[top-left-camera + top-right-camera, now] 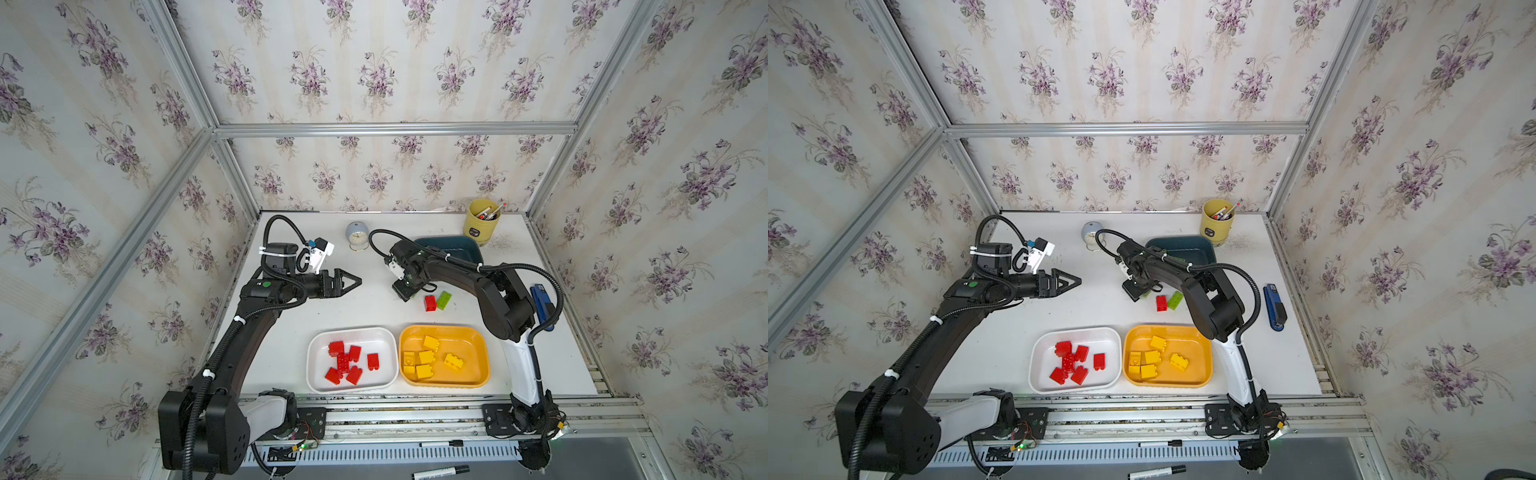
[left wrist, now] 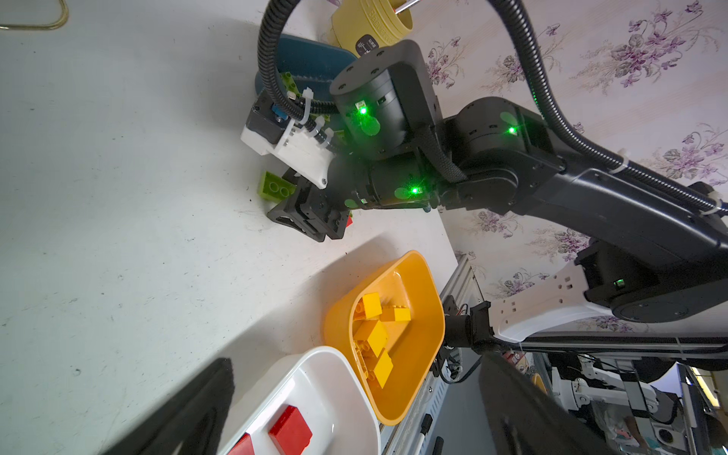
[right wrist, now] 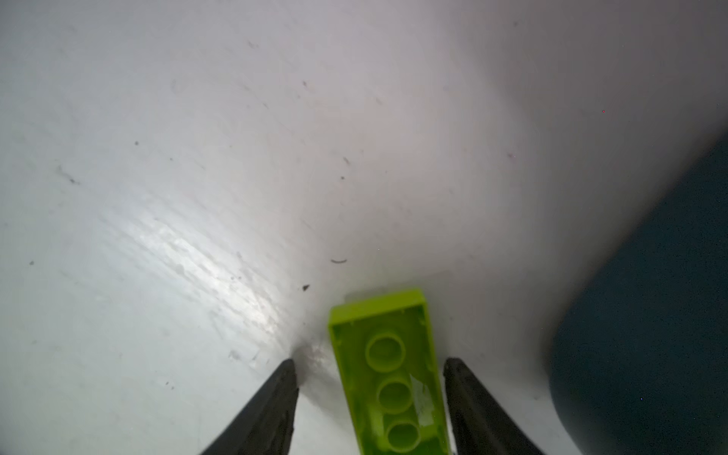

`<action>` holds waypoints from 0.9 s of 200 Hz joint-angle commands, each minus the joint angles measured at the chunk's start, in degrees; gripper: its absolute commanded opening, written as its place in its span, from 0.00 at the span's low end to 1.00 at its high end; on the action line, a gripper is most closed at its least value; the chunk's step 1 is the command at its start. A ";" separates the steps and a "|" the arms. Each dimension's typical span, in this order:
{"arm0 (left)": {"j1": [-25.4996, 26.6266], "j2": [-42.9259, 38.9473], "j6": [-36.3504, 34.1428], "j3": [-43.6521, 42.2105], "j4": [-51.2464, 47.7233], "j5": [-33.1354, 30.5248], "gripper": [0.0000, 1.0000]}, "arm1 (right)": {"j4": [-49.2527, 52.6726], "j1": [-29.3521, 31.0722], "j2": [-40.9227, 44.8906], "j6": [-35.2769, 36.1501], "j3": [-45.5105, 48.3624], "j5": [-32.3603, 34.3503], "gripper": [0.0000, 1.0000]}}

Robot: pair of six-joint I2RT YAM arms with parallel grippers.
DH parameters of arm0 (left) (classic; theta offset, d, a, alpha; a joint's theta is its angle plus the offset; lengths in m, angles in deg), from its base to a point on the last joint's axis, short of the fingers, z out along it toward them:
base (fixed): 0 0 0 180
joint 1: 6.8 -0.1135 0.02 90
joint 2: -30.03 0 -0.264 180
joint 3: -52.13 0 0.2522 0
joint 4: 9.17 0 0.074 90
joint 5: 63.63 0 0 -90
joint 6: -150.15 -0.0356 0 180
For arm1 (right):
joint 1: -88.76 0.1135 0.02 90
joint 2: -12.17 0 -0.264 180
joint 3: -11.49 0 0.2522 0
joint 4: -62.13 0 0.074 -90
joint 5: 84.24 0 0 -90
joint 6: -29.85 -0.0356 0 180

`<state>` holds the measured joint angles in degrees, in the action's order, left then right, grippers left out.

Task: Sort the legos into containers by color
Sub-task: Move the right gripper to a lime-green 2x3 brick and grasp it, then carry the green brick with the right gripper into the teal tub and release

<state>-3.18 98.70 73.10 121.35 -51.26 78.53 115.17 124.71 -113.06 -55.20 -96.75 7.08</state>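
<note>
Right claw (image 3: 370,360) sits partly open astride a green brick (image 3: 388,374) on the tabletop (image 3: 197,177) (gap visible on one side); left claw (image 1: 355,281) is wide open and empty.

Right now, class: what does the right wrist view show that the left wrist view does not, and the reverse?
Only the right wrist view: the right tool open, its fingers either side of the lime brick, one clear of it. Only the left wrist view: yellow bricks in the orange-yellow tray, red bricks in the white tray. Both: that brick, the teal tray, the table.
</note>
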 commanded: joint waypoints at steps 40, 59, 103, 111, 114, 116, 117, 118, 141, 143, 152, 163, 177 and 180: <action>-0.10 0.15 -0.38 0.79 0.03 1.18 0.99 | 3.08 -0.08 0.98 0.25 -1.54 -2.83 0.21; -0.01 0.15 0.21 1.30 0.01 1.74 0.99 | 3.73 -0.48 4.25 -0.41 -1.59 -3.08 0.15; 0.77 0.06 1.76 2.71 0.51 2.13 0.99 | 5.39 -7.47 13.37 -2.22 -1.71 -5.19 0.14; 0.86 0.15 2.02 2.94 0.66 2.21 0.99 | 5.77 -9.11 14.03 -2.31 -1.75 -5.19 0.14; 0.86 0.23 2.05 3.02 0.73 2.16 0.99 | 5.92 -9.68 14.12 -2.27 -1.88 -5.26 0.14; 0.93 0.28 2.14 3.04 0.80 2.16 0.99 | 5.90 -10.15 14.13 -2.24 -1.93 -5.21 0.14; 0.94 0.31 2.15 3.06 0.86 2.16 0.99 | 5.89 -10.39 14.09 -2.23 -1.89 -5.15 0.14; 0.95 0.27 2.20 3.11 0.84 2.16 0.99 | 5.93 -10.60 14.11 -2.23 -1.87 -5.13 0.14; 1.26 0.79 2.65 3.64 1.08 2.13 0.99 | 6.02 -15.41 12.24 -2.04 -3.39 -3.29 0.13; 1.29 0.84 2.64 3.68 1.17 2.08 0.99 | 5.88 -15.80 12.03 -2.11 -3.60 -3.02 0.13; 1.39 0.86 2.79 3.69 1.25 2.03 0.99 | 5.27 -17.10 10.74 -2.39 -4.63 -2.02 0.14; 1.48 0.85 2.87 3.69 1.21 2.00 0.99 | 6.00 -18.48 8.43 -2.77 -7.24 -0.78 0.14; 1.48 0.69 2.97 3.69 1.28 1.94 0.99 | 6.25 -19.79 5.08 -2.05 -9.99 1.15 0.15; 1.48 0.63 2.96 3.69 1.35 1.94 0.99 | 6.49 -20.04 4.53 -1.74 -10.89 1.48 0.15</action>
<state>-1.69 99.48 75.72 124.68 -51.37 79.58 120.81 106.26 -104.69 -57.37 -103.33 4.74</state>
